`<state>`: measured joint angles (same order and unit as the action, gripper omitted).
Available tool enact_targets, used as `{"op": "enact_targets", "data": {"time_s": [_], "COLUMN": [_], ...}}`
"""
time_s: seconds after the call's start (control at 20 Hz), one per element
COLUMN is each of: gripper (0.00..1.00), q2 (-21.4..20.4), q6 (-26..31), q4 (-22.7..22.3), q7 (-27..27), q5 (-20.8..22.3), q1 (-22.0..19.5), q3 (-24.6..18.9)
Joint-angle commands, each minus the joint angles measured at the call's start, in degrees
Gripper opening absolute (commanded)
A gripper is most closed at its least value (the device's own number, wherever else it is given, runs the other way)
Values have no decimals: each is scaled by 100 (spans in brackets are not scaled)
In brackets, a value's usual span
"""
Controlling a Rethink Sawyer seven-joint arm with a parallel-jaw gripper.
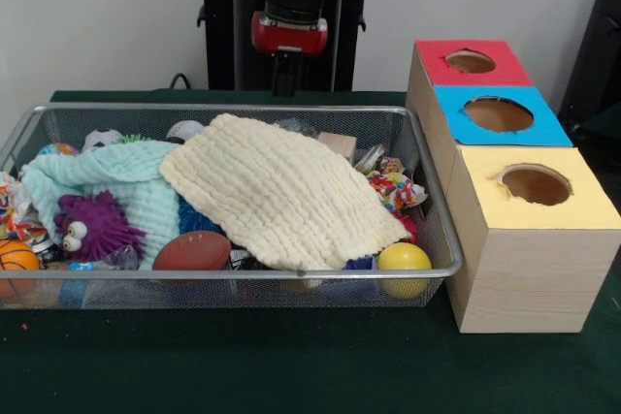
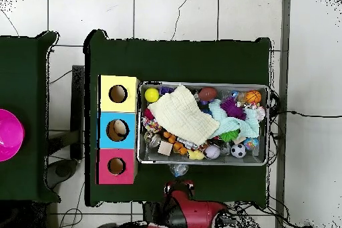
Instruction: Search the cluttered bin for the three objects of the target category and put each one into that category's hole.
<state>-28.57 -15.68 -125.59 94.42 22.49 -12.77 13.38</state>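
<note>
A wire mesh bin [image 1: 233, 272] [image 2: 204, 160] is heaped with toys. A cream knitted cloth [image 1: 281, 191] [image 2: 182, 113] covers its middle, and a mint cloth [image 1: 116, 176] [image 2: 244, 126] lies beside it. Around them show a yellow ball [image 1: 403, 261] [image 2: 151, 95], a brown football [image 1: 191, 250] [image 2: 208, 93], an orange basketball [image 1: 15, 261] [image 2: 252, 97] and a purple spiky toy with eyes [image 1: 92, 225] [image 2: 232, 107]. My gripper [image 1: 283, 79] [image 2: 178, 170] hangs behind the bin's far rim, outside it, touching nothing.
Beside the bin stand three wooden boxes with round holes: red [image 1: 471, 61] [image 2: 116, 166], blue [image 1: 498, 113] [image 2: 117, 130] and yellow [image 1: 536, 184] [image 2: 118, 93]. A soccer ball [image 2: 238, 150] lies beside the mint cloth, and small wrapped items [image 1: 398, 186] lie partly under the cloths. A pink bowl [image 2: 8, 135] sits on another table.
</note>
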Motion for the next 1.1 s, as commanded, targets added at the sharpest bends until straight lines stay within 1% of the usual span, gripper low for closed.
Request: {"op": "enact_targets", "data": {"time_s": [0.05, 0.15, 0.4, 0.6, 1.1], "gripper": [0, 0, 0, 0, 0], "q2": [-706, -525, 161, 558, 1187], "q6": [910, 735, -147, -652, -1332], "q4": [-45, 28, 233, 347, 580], "q7": [1152, 1159, 1262, 1318, 1251], "q5": [-657, -627, -494, -488, -585], "q1": [253, 214, 87, 93, 144], "q3": [-619, -661, -683, -627, -532]}}
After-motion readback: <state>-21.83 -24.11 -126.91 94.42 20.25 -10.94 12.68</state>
